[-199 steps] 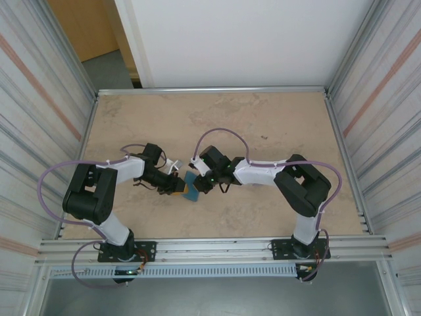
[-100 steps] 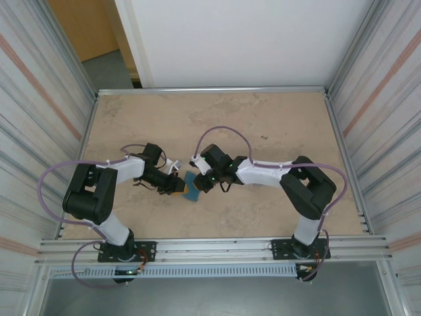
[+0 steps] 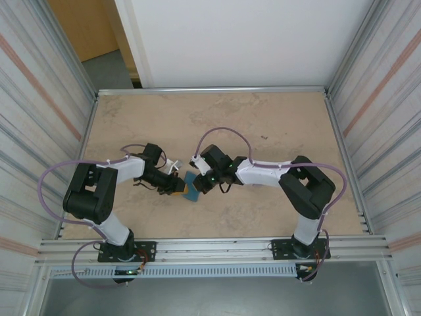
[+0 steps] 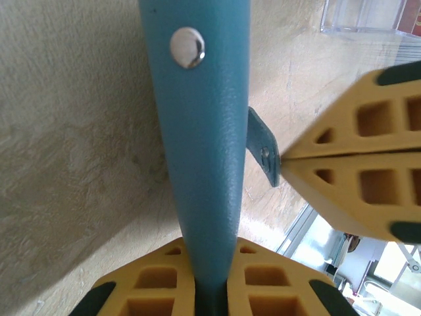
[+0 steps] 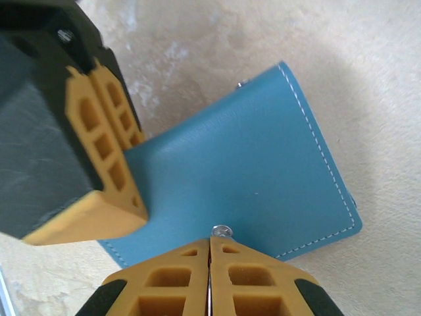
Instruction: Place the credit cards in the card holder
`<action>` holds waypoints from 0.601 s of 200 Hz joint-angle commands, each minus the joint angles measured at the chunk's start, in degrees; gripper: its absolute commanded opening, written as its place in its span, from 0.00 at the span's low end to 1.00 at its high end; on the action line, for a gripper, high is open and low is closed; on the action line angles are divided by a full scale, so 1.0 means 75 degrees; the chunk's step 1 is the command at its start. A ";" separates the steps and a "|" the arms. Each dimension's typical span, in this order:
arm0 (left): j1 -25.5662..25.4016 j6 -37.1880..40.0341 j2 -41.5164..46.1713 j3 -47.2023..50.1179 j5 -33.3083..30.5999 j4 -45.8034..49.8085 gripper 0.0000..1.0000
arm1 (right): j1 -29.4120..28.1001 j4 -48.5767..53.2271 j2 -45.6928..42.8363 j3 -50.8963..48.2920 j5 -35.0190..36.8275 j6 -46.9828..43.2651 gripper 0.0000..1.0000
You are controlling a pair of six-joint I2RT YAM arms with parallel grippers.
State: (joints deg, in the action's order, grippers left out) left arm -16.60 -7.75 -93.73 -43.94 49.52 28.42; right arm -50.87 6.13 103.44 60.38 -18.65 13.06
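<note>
The teal-blue card holder (image 3: 190, 189) is held off the table between both grippers. My left gripper (image 4: 209, 253) is shut on its lower edge, and the holder (image 4: 197, 145) stands edge-on with a silver snap stud facing the camera. My right gripper (image 5: 210, 240) is shut on the holder's small closing tab (image 4: 262, 153), with the tab's snap just at its fingertips. The holder's flat blue face (image 5: 243, 178) shows stitched edges. A red credit card (image 4: 411, 20) lies inside a clear plastic case (image 4: 362, 16) on the table beyond.
Both arms meet left of the table's middle, left gripper (image 3: 176, 188) and right gripper (image 3: 201, 184) almost touching. The clear case (image 3: 172, 162) sits just behind them. Metal rails edge the beige table (image 3: 276, 118), with ribbed walls on both sides.
The right gripper's fingers have closed further onto the tab. The right arm's elbow has shifted slightly right. The left gripper and the card holder have stayed in place.
</note>
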 commanded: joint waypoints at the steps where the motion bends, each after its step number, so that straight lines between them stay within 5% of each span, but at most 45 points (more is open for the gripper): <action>1: -0.0008 0.0139 -0.0030 -0.0106 0.0054 0.0229 0.00 | 0.0033 0.0108 0.0140 0.0216 -0.0204 0.0105 0.07; 120: -0.0008 0.0154 -0.0029 -0.0112 0.0065 0.0235 0.00 | -0.0005 0.0287 0.0599 0.0477 0.0012 0.0128 0.05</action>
State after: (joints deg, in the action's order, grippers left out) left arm -16.60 -7.55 -93.84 -44.03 49.50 28.47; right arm -50.87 6.48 105.95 62.22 -19.31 13.08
